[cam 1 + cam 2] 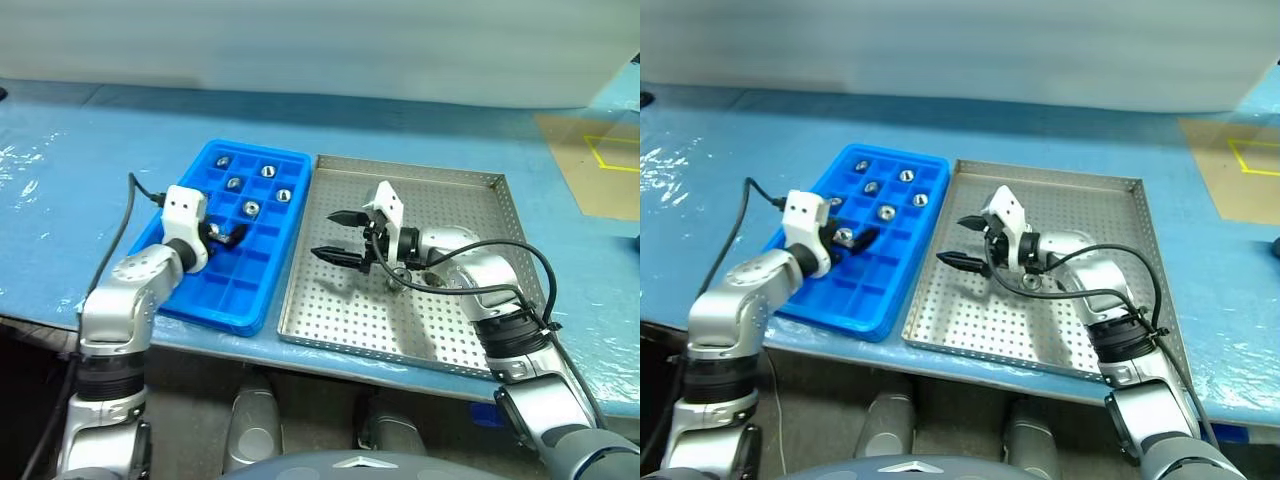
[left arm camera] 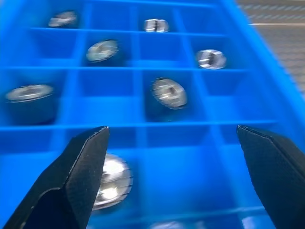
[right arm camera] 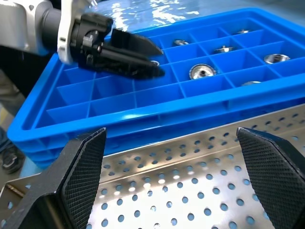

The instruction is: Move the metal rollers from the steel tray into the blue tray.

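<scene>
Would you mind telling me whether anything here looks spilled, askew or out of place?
Nothing stands out. The rollers sit singly in compartments of the blue tray, which lies flush beside the steel tray; one roller remains there.

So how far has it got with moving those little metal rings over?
Mostly done, it seems: about six metal rollers already sit in separate compartments of the blue tray. The left gripper stands open over it beside one roller, holding nothing. The right gripper is open over the steel tray, where at least one roller remains.
</scene>
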Robot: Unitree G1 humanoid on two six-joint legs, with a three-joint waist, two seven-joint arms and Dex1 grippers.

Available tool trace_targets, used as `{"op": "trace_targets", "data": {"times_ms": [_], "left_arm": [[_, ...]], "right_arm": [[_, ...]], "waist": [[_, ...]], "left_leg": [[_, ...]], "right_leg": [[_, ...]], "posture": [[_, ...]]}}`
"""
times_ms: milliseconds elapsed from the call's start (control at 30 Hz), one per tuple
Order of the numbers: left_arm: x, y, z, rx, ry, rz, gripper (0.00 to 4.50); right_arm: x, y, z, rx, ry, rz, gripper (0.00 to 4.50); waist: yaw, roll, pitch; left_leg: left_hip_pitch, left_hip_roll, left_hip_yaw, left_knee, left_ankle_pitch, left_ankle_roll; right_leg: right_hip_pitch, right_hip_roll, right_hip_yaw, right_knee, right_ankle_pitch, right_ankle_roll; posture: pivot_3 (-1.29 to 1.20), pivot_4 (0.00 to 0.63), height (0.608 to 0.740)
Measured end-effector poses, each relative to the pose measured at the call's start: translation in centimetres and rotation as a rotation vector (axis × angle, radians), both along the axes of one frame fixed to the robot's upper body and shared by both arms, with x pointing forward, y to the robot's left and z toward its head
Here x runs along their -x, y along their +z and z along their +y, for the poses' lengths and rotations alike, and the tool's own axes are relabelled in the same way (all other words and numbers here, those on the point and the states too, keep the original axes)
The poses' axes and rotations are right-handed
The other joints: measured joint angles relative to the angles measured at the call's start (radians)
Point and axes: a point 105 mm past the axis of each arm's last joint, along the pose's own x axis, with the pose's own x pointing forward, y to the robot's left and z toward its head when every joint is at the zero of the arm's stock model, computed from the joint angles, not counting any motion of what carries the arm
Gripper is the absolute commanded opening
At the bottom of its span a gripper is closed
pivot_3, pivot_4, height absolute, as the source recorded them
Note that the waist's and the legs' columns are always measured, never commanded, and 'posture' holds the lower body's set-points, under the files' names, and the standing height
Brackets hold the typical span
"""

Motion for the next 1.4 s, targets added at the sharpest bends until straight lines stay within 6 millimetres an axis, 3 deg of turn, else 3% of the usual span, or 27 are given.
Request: {"op": "trace_targets", "data": {"times_ms": [100,267,367,833,1167,1400], "left_arm": [[-1.0,0.3,-1.7,0.073,-0.031,-0.012,4.49],[-3.2,3.8,-4.9,0.125,-0.140,-0.121,4.49],[-4.0,4.6,-6.7,0.129,-0.228,-0.146,4.49],[-5.7,4.2,-12.6,0.078,-0.631,-0.092,4.49],[-5.4,3.6,-14.9,-0.078,-0.890,-0.061,4.49],[-4.1,1.9,-16.1,-0.179,-1.033,-0.043,4.49]], "right_arm": [[0.0,0.2,-0.8,-0.002,-0.042,-0.017,4.50],[-0.1,0.6,-1.4,-0.014,-0.099,-0.045,4.50],[0.0,0.8,-2.1,-0.015,-0.135,-0.050,4.50],[1.2,0.8,-5.4,-0.009,-0.269,-0.027,4.50],[2.1,0.6,-6.3,-0.003,-0.311,-0.009,4.50],[2.5,0.8,-7.3,-0.001,-0.349,-0.008,4.50]], "waist": [[-0.004,0.000,0.000],[-0.021,0.000,0.000],[-0.030,0.000,0.000],[-0.055,0.000,0.000],[-0.067,0.000,0.000],[-0.079,0.000,0.000]], "left_leg": [[0.000,0.000,0.000,0.000,0.001,-0.001],[0.000,-0.001,0.000,0.003,0.001,-0.001],[0.000,0.000,0.000,0.003,0.001,-0.001],[0.002,-0.001,0.001,0.003,0.001,0.000],[0.002,-0.001,0.001,0.002,0.001,0.001],[0.003,-0.001,0.001,0.002,0.000,0.002]], "right_leg": [[0.000,0.000,0.000,0.002,0.000,0.000],[0.001,0.000,0.000,0.003,0.000,0.000],[0.000,0.000,0.001,0.002,0.000,0.001],[0.001,0.000,0.003,0.002,0.000,0.001],[0.004,-0.001,0.003,0.001,0.000,0.001],[0.006,-0.001,0.003,-0.001,0.001,0.001]], "posture": [[0.12,0.150,0.740],[0.05,0.150,0.740],[0.02,0.150,0.740],[-0.10,0.150,0.740],[-0.17,0.150,0.740],[-0.20,0.150,0.740]]}}
